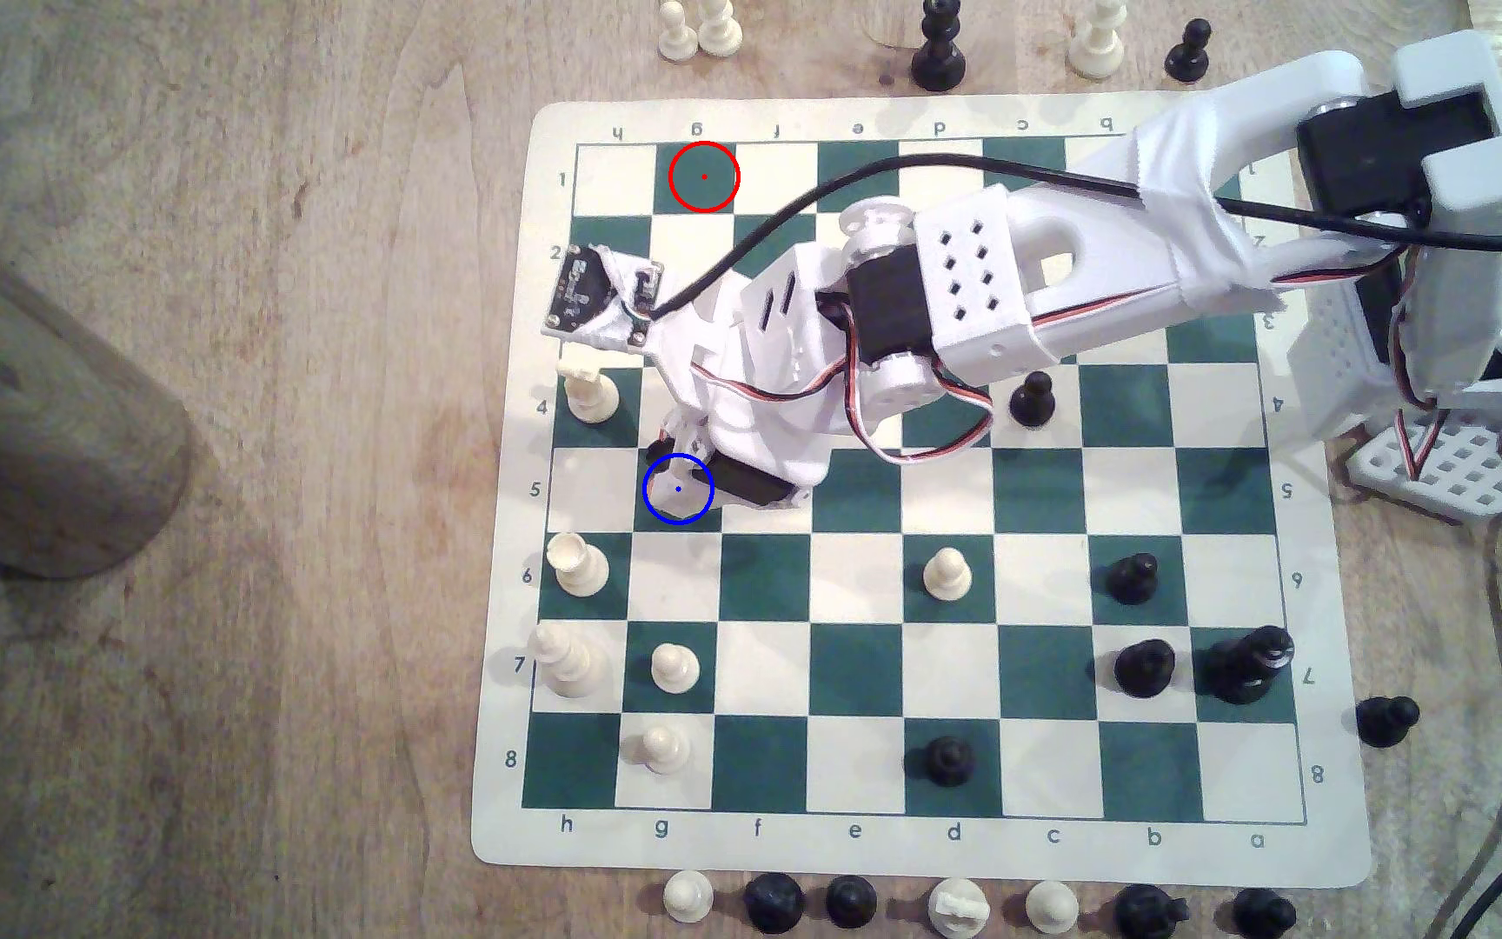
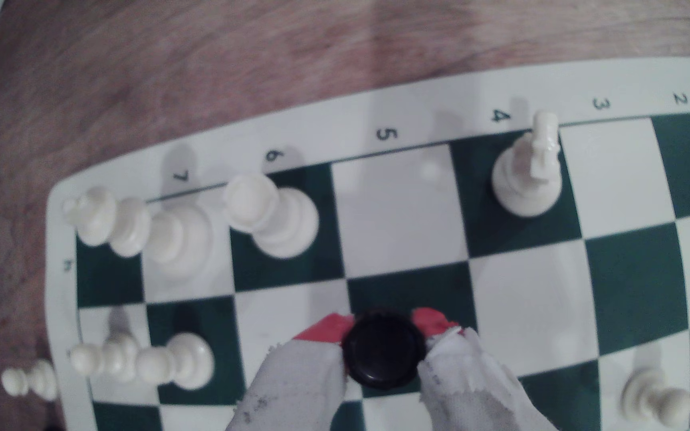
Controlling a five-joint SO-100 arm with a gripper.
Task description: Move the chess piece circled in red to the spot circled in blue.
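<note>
Gripper (image 2: pixel 382 352) fingers (image 2: pixel 293 381), wrapped in white tape with red tips, are closed on the black piece (image 2: pixel 382 350), one pad each side of its round body so it hangs upright. Taking the exterior view from its left, the red ring (image 1: pixel 704 177) marks a bare green square near the board's (image 1: pixel 919 849) far edge, and the spot (image 1: pixel 678 488) lies four rows nearer, under the gripper (image 1: pixel 684 451) (the piece is hidden there). Whether its base touches the square I cannot tell.
</note>
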